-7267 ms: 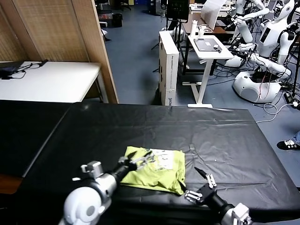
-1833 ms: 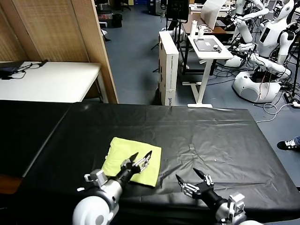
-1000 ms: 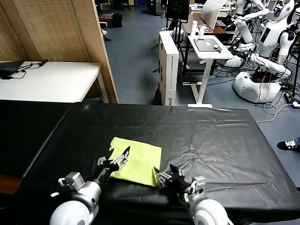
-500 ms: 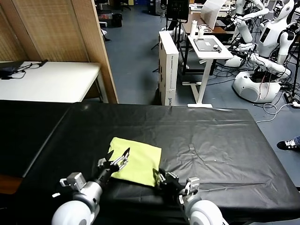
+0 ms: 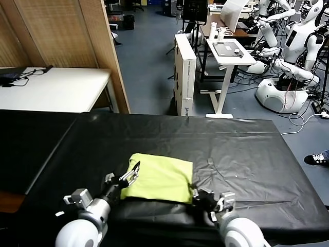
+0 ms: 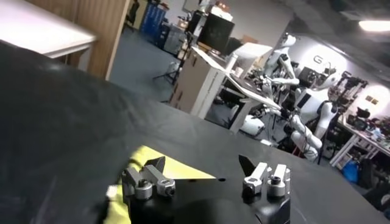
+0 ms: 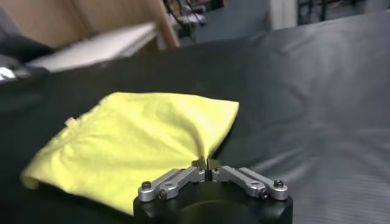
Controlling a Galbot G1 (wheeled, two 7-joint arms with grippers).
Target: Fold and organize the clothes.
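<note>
The clothes are one lime yellow-green T-shirt (image 5: 162,177), folded into a flat rectangle on the black table (image 5: 241,149). My right gripper (image 5: 198,194) is at its near right corner, low on the table. In the right wrist view that gripper (image 7: 207,163) is shut on the T-shirt (image 7: 134,140), and the fabric rises in a small pinched ridge between the jaws. My left gripper (image 5: 126,175) hovers open at the shirt's near left edge, touching nothing. From the left wrist, the left gripper (image 6: 201,163) stands wide apart with a strip of the shirt (image 6: 183,172) behind it.
A white table (image 5: 51,87) and a wooden partition (image 5: 67,36) stand at the back left. Beyond the black table's far edge are a tall white box (image 5: 185,72), a white side table (image 5: 231,51) and other robots (image 5: 293,46).
The right gripper has shut on the shirt's near right corner and drawn the folded shirt a little to the right. The left gripper has stayed open but moved sideways.
</note>
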